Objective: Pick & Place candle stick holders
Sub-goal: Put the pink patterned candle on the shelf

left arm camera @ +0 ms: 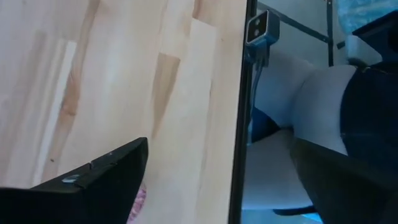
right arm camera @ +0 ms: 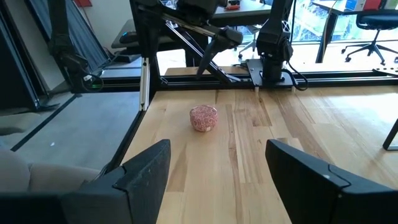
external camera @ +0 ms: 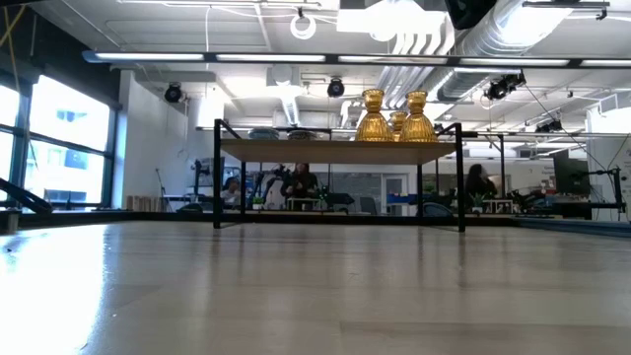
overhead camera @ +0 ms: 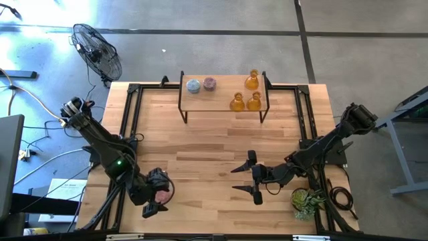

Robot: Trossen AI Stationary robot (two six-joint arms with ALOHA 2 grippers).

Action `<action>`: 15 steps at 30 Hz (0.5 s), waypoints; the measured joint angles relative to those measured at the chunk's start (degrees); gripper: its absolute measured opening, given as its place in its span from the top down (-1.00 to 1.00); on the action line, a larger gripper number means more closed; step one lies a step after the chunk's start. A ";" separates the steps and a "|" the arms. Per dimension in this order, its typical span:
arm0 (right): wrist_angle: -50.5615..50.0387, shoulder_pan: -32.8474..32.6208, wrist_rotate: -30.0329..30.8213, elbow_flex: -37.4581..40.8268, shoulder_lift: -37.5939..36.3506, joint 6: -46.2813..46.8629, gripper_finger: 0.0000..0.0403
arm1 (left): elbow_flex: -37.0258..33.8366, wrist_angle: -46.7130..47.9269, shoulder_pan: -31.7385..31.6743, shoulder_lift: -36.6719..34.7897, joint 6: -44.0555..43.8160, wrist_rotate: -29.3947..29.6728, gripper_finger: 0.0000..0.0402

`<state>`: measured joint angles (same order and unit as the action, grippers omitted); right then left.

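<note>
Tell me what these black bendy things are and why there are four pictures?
They are two robot arms at a wooden table. One camera looks down from above, one sits low at table height, and one rides on each wrist. The left gripper hangs open over a pink candle holder standing on the table near its front left corner. The right gripper is open and empty. On a little raised shelf at the back stand three amber holders, another pink one and a pale blue one. A green plant sits by the right arm.
</note>
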<state>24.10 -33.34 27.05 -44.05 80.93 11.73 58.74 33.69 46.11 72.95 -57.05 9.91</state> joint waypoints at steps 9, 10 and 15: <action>0.04 0.00 0.00 0.00 0.00 -0.02 -0.29 | 0.02 1.07 -2.51 0.00 -7.21 -1.34 -0.90; 0.04 -0.01 0.00 0.00 0.00 0.00 -0.29 | 0.02 1.51 -3.08 0.00 -7.64 -2.26 -0.90; -0.25 -0.02 0.00 0.00 0.00 0.14 -0.29 | 0.02 0.12 -4.26 0.07 -7.70 -4.52 -0.92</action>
<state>23.84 -33.36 27.05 -44.05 80.93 11.86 58.76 33.81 41.85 73.01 -64.75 5.40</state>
